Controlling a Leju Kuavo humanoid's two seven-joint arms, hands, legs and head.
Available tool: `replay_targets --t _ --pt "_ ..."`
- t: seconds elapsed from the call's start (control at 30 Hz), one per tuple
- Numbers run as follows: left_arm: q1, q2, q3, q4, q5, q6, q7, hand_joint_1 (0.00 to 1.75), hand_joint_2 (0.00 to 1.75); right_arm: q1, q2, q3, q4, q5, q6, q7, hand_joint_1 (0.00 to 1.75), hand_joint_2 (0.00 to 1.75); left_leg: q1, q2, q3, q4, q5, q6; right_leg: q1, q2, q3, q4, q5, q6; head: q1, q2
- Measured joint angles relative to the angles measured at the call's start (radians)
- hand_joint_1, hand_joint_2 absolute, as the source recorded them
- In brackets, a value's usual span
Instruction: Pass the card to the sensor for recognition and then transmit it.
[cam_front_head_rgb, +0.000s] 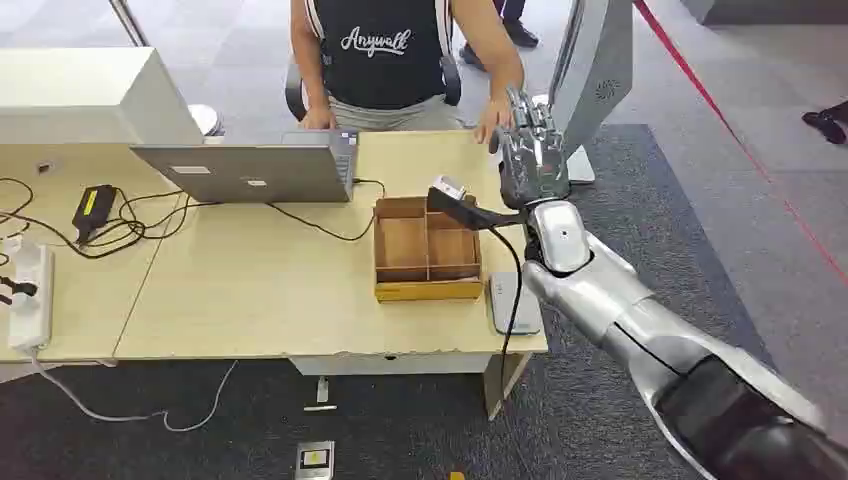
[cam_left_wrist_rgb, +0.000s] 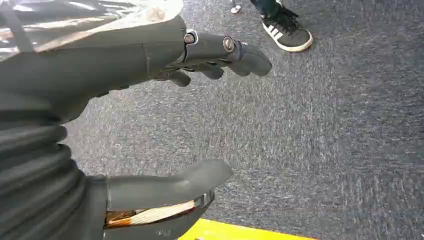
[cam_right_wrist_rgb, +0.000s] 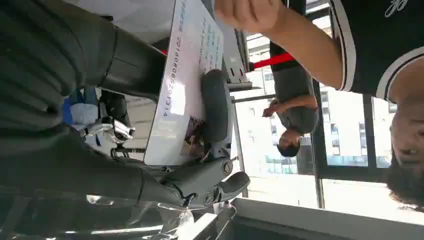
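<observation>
The right hand (cam_front_head_rgb: 532, 150), raised past the far right corner of the box (cam_front_head_rgb: 427, 250), pinches the card (cam_right_wrist_rgb: 187, 85) upright with its long axis across the fingers, the person's hand (cam_front_head_rgb: 494, 122) just beyond it, while the left hand (cam_left_wrist_rgb: 150, 125) hangs open over carpet; the box compartments look empty.

The head view looks down from high onto the table (cam_front_head_rgb: 250, 290). The right wrist camera sits close behind the right hand (cam_right_wrist_rgb: 200, 150), sharing the seated person (cam_front_head_rgb: 385, 60). The left wrist camera faces the carpet (cam_left_wrist_rgb: 325, 140).
</observation>
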Motion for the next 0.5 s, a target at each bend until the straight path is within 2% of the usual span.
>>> replay_targets --t 0.2,0.5 --pt "0.001 0.0 0.0 0.0 0.013 0.0 -0.001 0.0 1.75 0.005 -0.017 0.013 -0.008 -0.003 0.016 -0.005 1.75 1.75 0.0 0.0 0.0 0.0 0.0 0.0 0.0 0.0 0.0 0.0 0.0 0.0 0.0 0.0" --pt "0.013 0.0 0.0 0.0 0.024 0.003 0.005 0.0 1.75 0.069 -0.091 0.025 -0.08 -0.05 0.07 0.029 1.75 1.75 0.0 0.0 0.0 0.0 0.0 0.0 0.0 0.0 0.0 0.0 0.0 0.0 0.0 0.0"
